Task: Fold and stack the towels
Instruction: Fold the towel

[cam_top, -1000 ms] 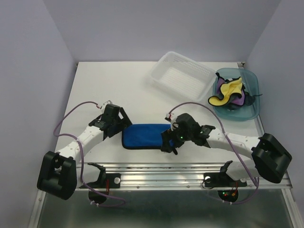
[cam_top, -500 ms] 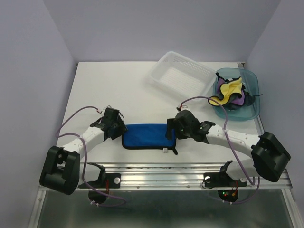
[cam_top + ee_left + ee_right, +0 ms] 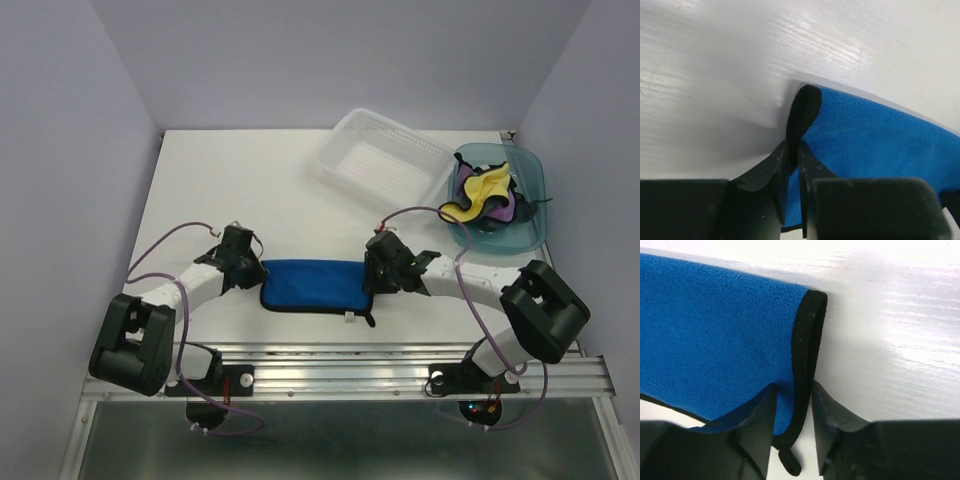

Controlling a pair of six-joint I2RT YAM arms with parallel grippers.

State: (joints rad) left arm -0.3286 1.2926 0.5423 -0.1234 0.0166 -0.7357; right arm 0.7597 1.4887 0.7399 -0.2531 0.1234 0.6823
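A bright blue towel (image 3: 315,286) lies flat in a long strip near the table's front, with a black hem. My left gripper (image 3: 253,274) is at its left end, jaws pinched shut on the black-edged corner (image 3: 801,112). At the right end, my right gripper (image 3: 373,275) straddles the hem (image 3: 802,355). One finger (image 3: 757,420) rests on the blue cloth and the other stands beside the hem, with a narrow gap left. A yellow towel (image 3: 482,190) and a purple one (image 3: 464,181) lie crumpled with a dark one in the teal bin (image 3: 530,225).
A clear white slotted basket (image 3: 385,160) stands tilted at the back, right of centre, touching the teal bin at the right edge. A small tag (image 3: 347,318) pokes out at the towel's front edge. Purple cables loop over both arms.
Both grippers have come down onto the blue towel's ends and their jaws have narrowed. The right one moved from the front right corner up to the right edge; the left has closed on its corner.
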